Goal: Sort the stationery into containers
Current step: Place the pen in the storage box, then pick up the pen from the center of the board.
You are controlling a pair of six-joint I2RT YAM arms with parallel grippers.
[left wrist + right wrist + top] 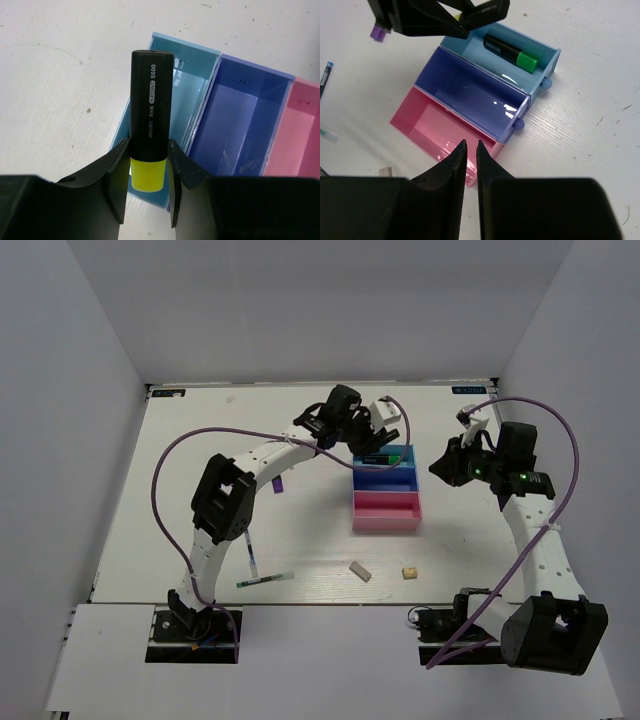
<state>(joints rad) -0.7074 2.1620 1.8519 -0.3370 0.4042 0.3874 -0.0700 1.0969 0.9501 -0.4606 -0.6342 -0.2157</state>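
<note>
My left gripper (147, 170) is shut on a black highlighter with a yellow cap (150, 100) and holds it above the near end of the light blue tray (192, 65). In the top view the left gripper (362, 437) is over that tray (400, 453). A green-capped highlighter (512, 50) lies inside the light blue tray (547, 65). The dark blue tray (385, 478) and the pink tray (385, 510) hold nothing that I can see. My right gripper (469, 145) is shut and empty; in the top view it (445, 468) is right of the trays.
A purple-capped highlighter (279, 483) lies left of the trays. Two thin pens (250, 555) (265, 580) lie near the front left. A grey eraser (360, 571) and a tan eraser (408, 571) lie in front of the pink tray. White walls enclose the table.
</note>
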